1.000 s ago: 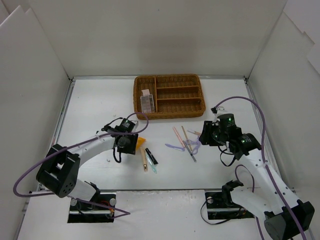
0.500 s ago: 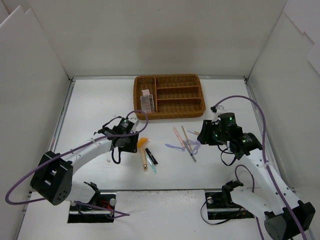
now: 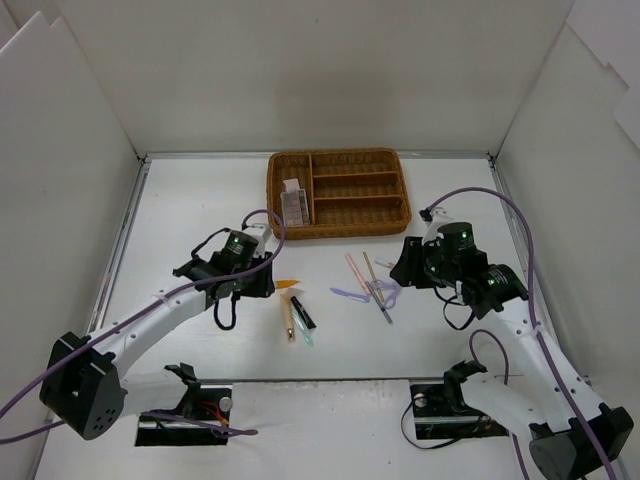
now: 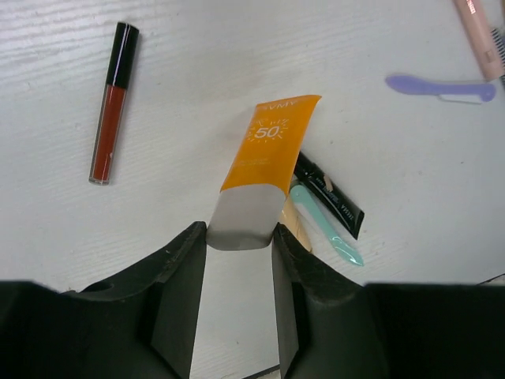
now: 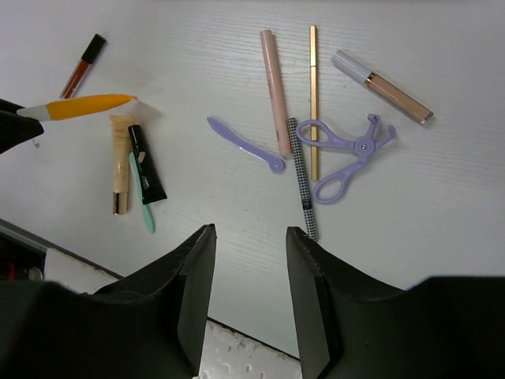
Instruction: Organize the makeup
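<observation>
left gripper (image 4: 239, 264) is clamped on the grey cap end of the orange tube (image 4: 264, 154), crimped end pointing away from the fingers. just beside it the black tube (image 4: 331, 197), mint tool (image 4: 325, 225) and beige tube (image 5: 120, 162) lie bunched together. red lip gloss (image 4: 113, 103) lies apart on its own.

right gripper (image 5: 251, 292) has fingers partly open with nothing between, hovering at the near side of the cluster: pink pencil (image 5: 274, 91), gold pencil (image 5: 313, 99), lilac curler (image 5: 347, 158).

wicker tray (image 3: 338, 233) sits toward the far wall, with a palette (image 3: 292, 205) in its left compartment. a bare table strip runs between the tray's near rim and the loose items.
</observation>
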{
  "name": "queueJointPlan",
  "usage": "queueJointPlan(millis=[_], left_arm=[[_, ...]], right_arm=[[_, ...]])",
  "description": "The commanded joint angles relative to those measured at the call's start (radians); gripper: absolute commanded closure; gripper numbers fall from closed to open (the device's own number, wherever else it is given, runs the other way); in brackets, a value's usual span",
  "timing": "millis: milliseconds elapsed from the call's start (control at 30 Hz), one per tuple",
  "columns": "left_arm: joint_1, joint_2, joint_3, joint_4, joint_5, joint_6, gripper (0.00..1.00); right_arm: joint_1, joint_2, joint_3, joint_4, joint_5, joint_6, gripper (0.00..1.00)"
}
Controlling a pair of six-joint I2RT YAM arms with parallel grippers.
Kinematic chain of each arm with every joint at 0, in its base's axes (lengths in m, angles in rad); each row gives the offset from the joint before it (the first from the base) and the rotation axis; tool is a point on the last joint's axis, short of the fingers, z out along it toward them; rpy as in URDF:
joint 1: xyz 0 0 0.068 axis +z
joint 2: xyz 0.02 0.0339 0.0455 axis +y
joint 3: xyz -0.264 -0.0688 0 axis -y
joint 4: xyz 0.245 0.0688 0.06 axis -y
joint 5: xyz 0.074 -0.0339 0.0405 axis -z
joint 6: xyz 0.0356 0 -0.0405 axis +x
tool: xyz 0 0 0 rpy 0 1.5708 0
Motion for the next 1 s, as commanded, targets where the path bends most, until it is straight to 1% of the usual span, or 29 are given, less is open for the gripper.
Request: queueJointPlan(millis=[0,233,433,500,633,667,733,767,800,833,900,933,967], left_arm=[[-0.005,-0.048,0.066,0.052,0.004,-0.005,1.00],[-0.005,-0.060,0.083,0.055,0.036,0.001,1.00],[-0.005,-0.084,0.118,0.069,0.091,0.021,1.00],[-0.005,-0.074,0.128,0.060,0.076,0.025,1.00],[-0.005,-0.038,0.148,-0.007,0.016,0.031,1.00],[-0.005,-0.022,0.145,-0.017,-0.013,0.036,0.98],[-0.005,-0.004,0.139,-0.049,-0.044,0.048,0.86],[-0.005,0.022,0.137,-0.055,-0.070,0.068,0.74],[-0.005,0.036,0.145,-0.067,-0.082,0.080,0.68],[-0.005,0.071,0.149,-0.092,-0.099,0.091,0.56],[-0.005,0.102,0.155,-0.107,-0.099,0.114,0.45],[-0.005,0.125,0.155,-0.112,-0.134,0.123,0.38],[-0.005,0.139,0.151,-0.110,-0.139,0.128,0.36]], right_arm=[[0.011,0.013,0.064,0.041,-0.055,0.017,0.62],[0.035,0.035,0.064,0.110,-0.135,0.003,0.62],[0.115,0.076,0.064,0.193,-0.224,-0.041,0.60],[0.134,0.102,0.063,0.225,-0.238,-0.043,0.60],[0.158,0.136,0.077,0.229,-0.230,-0.058,0.59],[0.167,0.139,0.075,0.227,-0.226,-0.062,0.58],[0.177,0.144,0.072,0.226,-0.209,-0.067,0.58],[0.184,0.145,0.066,0.225,-0.204,-0.072,0.57],[0.186,0.147,0.063,0.225,-0.203,-0.073,0.57],[0.190,0.147,0.058,0.227,-0.201,-0.075,0.57],[0.195,0.148,0.046,0.227,-0.196,-0.075,0.57],[0.200,0.145,0.040,0.227,-0.192,-0.076,0.57],[0.201,0.142,0.034,0.227,-0.190,-0.078,0.57]])
